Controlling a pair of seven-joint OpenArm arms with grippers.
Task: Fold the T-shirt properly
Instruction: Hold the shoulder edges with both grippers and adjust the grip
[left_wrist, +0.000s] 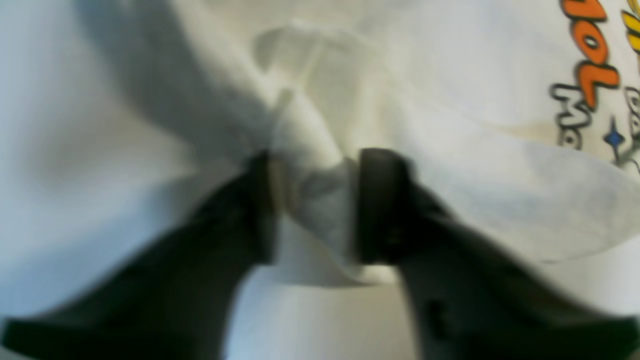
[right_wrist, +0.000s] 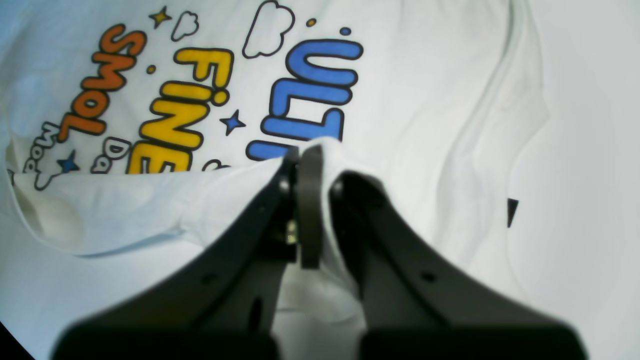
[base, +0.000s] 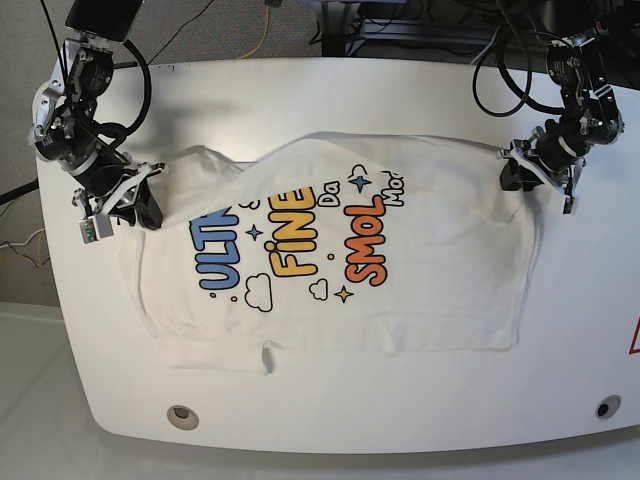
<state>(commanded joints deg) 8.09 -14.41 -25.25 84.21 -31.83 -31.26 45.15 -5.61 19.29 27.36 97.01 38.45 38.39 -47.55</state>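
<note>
White rounded-corner table seen from above; round holes set near front corners; grey carpeted floor beyond far edge; black cables laid across it; lit evenly

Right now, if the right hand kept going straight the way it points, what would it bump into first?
Probably the T-shirt itself: the right hand already pinches its white cloth, and the blue letters lie just ahead. Depth is hard to judge.
</note>
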